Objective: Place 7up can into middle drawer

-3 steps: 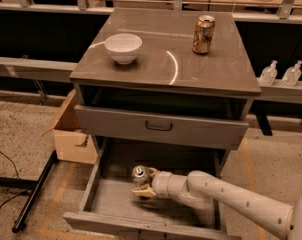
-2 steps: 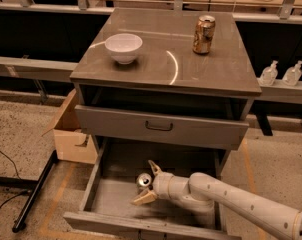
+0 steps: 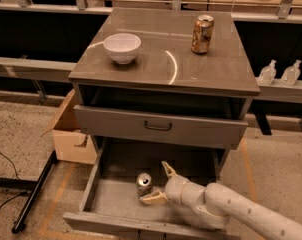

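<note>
The tool sits low inside the middle drawer. Its two fingers are splayed wide, one tip toward 12 o'clock and the other toward 7 o'clock, and they grip nothing. Just at the tool's 9 o'clock, in the mouth of the fingers, the 7up can stands on the drawer's grey floor. Whether the lower finger touches its base cannot be told.

The can appears to be set down, so the step in hand is probably a clean retreat. The arm should draw back toward 4 o'clock along its own line with the fingers spread, the lower finger clearing the can's foot first so it does not tip. It should rise only once it is clear of the upper drawer front overhanging at 12 o'clock.

The can is upright, with its long axis vertical and its silver top pointing straight up. On the tabletop above, the white bowl and the copper-orange can play no part.
</note>
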Robot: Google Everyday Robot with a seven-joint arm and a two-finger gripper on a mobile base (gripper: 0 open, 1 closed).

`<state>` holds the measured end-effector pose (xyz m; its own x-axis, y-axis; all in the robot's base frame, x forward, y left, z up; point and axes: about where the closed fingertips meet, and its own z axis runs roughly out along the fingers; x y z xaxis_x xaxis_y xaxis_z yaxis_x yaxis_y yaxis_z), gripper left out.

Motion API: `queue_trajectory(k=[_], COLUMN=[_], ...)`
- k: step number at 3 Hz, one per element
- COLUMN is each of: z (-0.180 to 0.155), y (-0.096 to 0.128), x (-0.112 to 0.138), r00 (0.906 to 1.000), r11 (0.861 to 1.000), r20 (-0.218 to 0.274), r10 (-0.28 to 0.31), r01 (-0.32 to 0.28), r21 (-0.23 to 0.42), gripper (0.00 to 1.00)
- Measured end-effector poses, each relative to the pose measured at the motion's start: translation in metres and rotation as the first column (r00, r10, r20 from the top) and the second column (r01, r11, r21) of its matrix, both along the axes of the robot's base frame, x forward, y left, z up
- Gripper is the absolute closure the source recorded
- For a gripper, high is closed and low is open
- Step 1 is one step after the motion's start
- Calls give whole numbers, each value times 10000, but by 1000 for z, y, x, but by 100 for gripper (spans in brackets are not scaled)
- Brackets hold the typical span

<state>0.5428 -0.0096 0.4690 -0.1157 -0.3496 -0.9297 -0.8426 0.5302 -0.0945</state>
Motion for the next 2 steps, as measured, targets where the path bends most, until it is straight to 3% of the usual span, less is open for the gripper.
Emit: queue_trajectory(k=[1, 2], z=[26, 42], y=[-43, -82], x=[-16, -30], r00=[9959, 9857], r11=[9949, 9735], r20=[332, 23], r10=[-836, -1682], r01=[853, 1665], r21=[-542, -1567], gripper=[39, 62])
